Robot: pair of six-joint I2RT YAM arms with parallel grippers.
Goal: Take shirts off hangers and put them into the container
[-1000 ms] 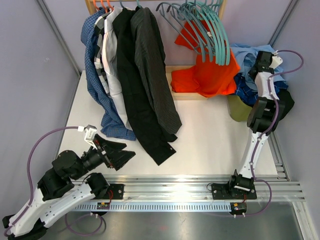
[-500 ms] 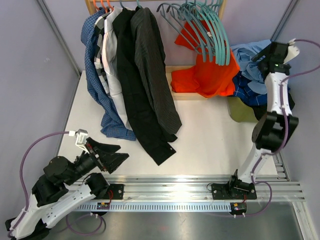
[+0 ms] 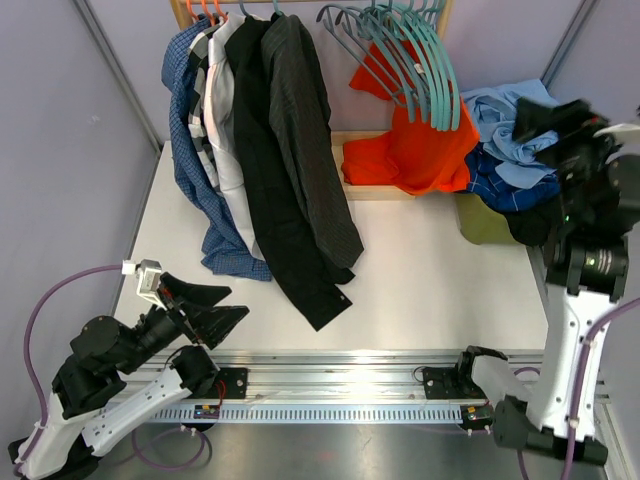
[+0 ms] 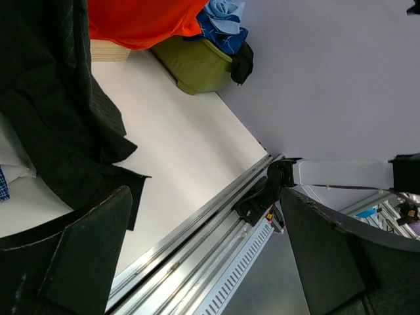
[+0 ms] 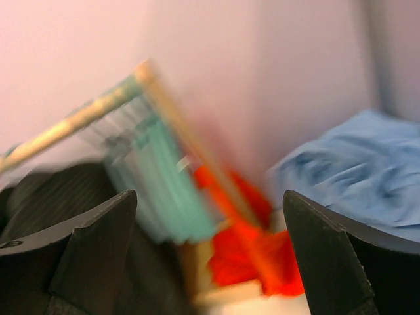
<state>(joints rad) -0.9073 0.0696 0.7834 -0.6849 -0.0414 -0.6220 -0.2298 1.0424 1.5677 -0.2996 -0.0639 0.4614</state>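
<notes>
Hanging shirts (image 3: pixel 270 150) bunched on hangers at back left of the rail (image 3: pixel 181 11): black and charcoal in front, white and blue gingham behind, tails draped on the table (image 3: pixel 430 280). Empty teal hangers (image 3: pixel 425 70) cluster further right on the rail, with an orange garment (image 3: pixel 420 150) under them. Container (image 3: pixel 480 220) at back right, heaped with light blue and dark blue piled shirts (image 3: pixel 505 145) over its rim. Right gripper (image 3: pixel 535 118) raised beside the heap, fingers wide apart, nothing between them; its wrist view is blurred. Left gripper (image 3: pixel 222 312) raised at near left, fingers spread, empty, pointing across the table
</notes>
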